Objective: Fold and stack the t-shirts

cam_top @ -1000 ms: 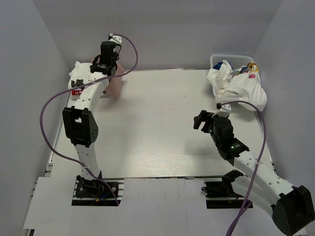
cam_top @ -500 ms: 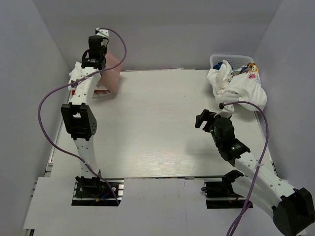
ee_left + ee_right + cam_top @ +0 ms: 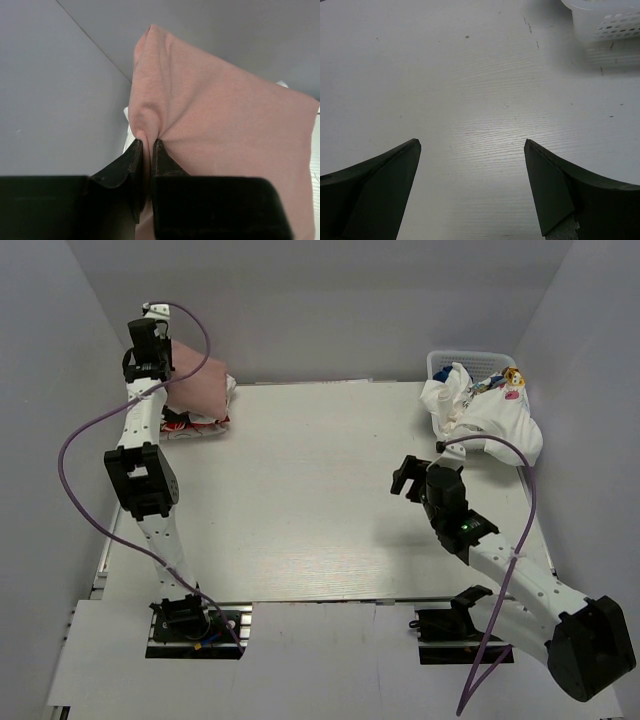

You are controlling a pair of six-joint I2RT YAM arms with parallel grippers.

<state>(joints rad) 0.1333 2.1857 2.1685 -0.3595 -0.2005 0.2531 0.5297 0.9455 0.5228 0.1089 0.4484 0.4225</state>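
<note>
Your left fingers [image 3: 131,172] pinch the pink shirt [image 3: 215,130] at the far-left stack [image 3: 195,425]; right fingers [image 3: 375,192] gape empty; more shirts [image 3: 490,420] wait unfolded in the far-right basket [image 3: 470,356].

- The top view looked steeply down from above and behind the near edge. It sat far enough off to take in the whole table [image 3: 300,500], which filled the middle of the frame.
- The left wrist view sat just behind the left tool [image 3: 147,142] and looked along its fingers at very close range. The pink t-shirt [image 3: 220,135] pinched there filled the right half, and a grey wall [image 3: 50,100] filled the left.
- The right wrist view looked down past the spread fingers of the right tool [image 3: 471,142] at the table close below, with a basket [image 3: 607,20] corner at upper right.
- The top view shared that basket at its upper right and the pink t-shirt at its upper left.
</note>
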